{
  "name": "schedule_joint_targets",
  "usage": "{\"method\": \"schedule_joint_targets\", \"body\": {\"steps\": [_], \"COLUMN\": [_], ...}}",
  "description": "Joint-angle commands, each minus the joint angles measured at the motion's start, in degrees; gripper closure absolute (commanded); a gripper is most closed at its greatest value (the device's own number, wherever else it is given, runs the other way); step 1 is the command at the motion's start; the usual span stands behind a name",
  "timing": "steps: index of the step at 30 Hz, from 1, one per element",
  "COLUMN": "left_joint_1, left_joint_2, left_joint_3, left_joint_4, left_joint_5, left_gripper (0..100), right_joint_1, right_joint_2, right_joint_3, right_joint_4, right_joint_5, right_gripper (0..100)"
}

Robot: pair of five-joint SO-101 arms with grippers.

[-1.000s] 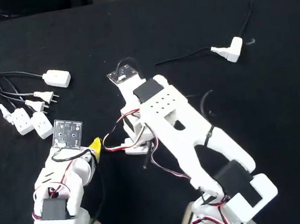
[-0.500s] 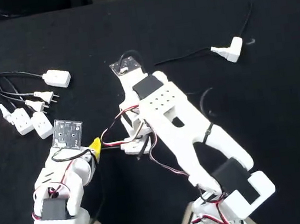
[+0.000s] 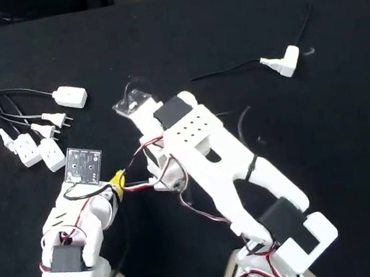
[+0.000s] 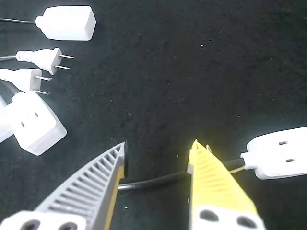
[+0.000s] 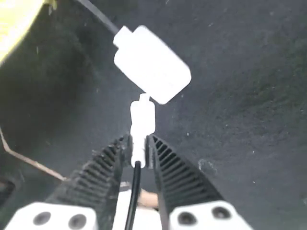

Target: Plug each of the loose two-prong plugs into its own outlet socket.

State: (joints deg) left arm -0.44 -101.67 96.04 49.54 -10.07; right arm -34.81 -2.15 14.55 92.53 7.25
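Right wrist view: right gripper (image 5: 139, 143) clenched on white two-prong plug (image 5: 142, 120), plug nose touching white outlet socket (image 5: 152, 71); prongs hidden. Left wrist view: left gripper (image 4: 158, 148) released, jaws straddling black cord (image 4: 148, 181) on black table (image 4: 192, 72). Loose plugs (image 4: 41, 57) and spare sockets (image 4: 36, 125) clustered together, well apart from gripper.

two arms (image 3: 80, 220) (image 3: 207, 149), five white sockets (image 3: 70, 97) (image 3: 26, 150) (image 3: 52, 154) (image 5: 152, 71), two loose straight plugs (image 3: 55, 119) (image 3: 44, 132), one plug in a socket, one plug (image 5: 142, 120) in a claw (image 5: 139, 143)

Black table (image 3: 349, 144): white sockets (image 3: 40, 152), two-prong plugs (image 3: 53, 119) clustered left; plug joined to a socket far right.
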Motion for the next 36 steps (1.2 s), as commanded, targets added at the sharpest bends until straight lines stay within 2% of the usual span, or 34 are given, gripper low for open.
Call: {"method": "schedule_joint_targets", "body": {"steps": [1, 10, 16, 23, 30, 36], "left_joint_1": [-0.04, -0.13, -0.13, -0.22, 0.04, -0.13], "left_joint_2": [-0.53, -0.53, -0.53, -0.53, -0.53, -0.53], "left_joint_3": [1.01, 1.01, 1.01, 1.01, 1.01, 1.01], "left_joint_4": [-0.97, -0.97, -0.97, -0.97, -0.97, -0.97], "left_joint_5": [-0.44, -0.44, -0.44, -0.44, -0.44, -0.44], "left_gripper": [78, 78, 78, 78, 78, 78], "right_joint_1": [-1.05, -0.7, 0.09, 7.47, 8.97, 9.32], "right_joint_2": [-0.57, -0.13, -0.57, -0.04, -0.57, -0.04], "right_joint_3": [0.92, 7.43, 6.99, 6.99, 6.99, 7.6], "right_joint_4": [0.97, -8.35, -10.02, -16.0, -12.92, -10.29], "right_joint_5": [3.52, 4.04, 6.07, 6.24, 7.82, 0.44], "right_gripper": [98.7, 98.7, 98.8, 98.8, 98.8, 98.8]}}
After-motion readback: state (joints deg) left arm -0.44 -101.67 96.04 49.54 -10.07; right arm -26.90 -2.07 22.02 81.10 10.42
